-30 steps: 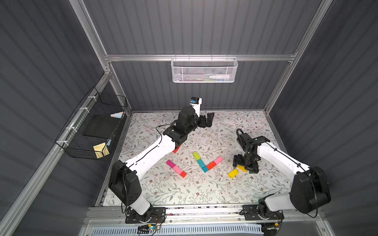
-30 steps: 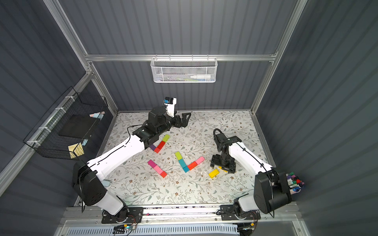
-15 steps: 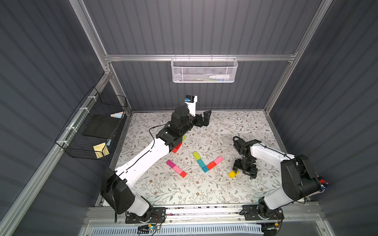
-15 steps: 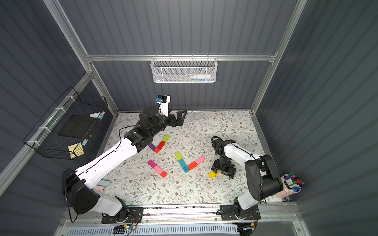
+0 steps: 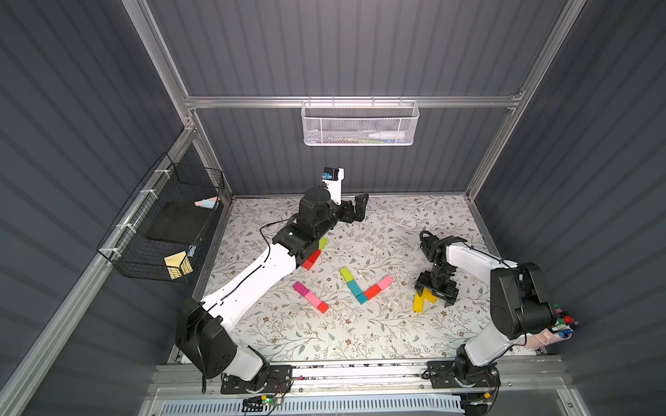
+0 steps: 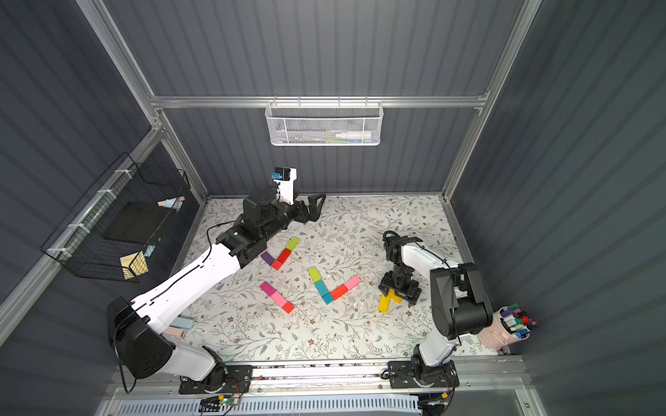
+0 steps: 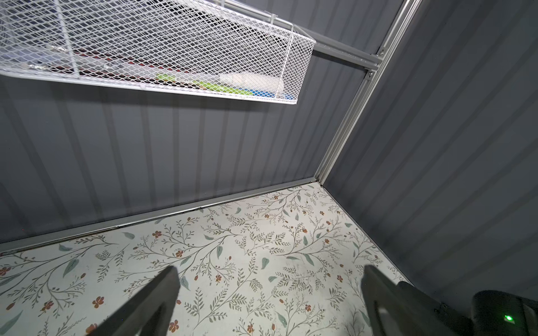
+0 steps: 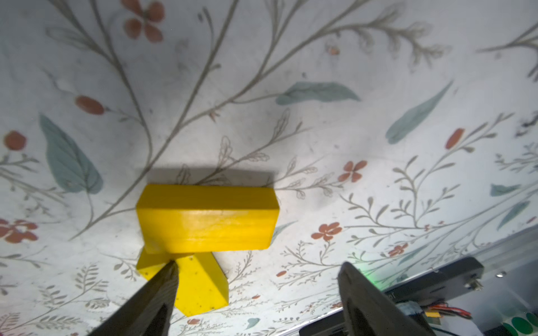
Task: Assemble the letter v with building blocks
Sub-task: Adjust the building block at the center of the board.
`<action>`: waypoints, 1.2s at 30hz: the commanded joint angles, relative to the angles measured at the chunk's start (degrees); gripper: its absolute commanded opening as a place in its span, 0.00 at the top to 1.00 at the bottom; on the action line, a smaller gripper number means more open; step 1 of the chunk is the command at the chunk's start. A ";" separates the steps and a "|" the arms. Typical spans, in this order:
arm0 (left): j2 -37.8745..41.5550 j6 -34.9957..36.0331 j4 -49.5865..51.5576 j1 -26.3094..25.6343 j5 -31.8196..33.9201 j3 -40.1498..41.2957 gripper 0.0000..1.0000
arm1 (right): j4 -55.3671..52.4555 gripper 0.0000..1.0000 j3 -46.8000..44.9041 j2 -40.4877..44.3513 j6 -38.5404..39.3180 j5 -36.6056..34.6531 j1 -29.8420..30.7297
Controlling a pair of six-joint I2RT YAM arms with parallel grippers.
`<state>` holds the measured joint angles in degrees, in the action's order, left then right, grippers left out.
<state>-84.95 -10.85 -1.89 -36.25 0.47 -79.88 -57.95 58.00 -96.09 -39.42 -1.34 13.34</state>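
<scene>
Grey ribbed walls, floral floor, white mesh basket

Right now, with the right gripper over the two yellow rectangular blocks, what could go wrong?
1. One finger of the open right gripper stands where the upper yellow block crosses the lower yellow block; closing could grab both or push the upper one off.
2. The left arm hangs close to the purple, red and lime blocks; pulling back low might sweep them.

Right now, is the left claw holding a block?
No, the left gripper is open, with only the floral tabletop between its fingers.
</scene>
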 commanded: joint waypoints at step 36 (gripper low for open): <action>0.56 -0.23 -1.31 2.17 -1.63 0.95 0.00 | 4.30 0.29 -3.48 8.67 3.38 0.43 -3.68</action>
<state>-85.01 -10.87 -2.81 -34.63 -0.69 -79.79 -51.79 55.86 -86.50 -34.61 -0.01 9.39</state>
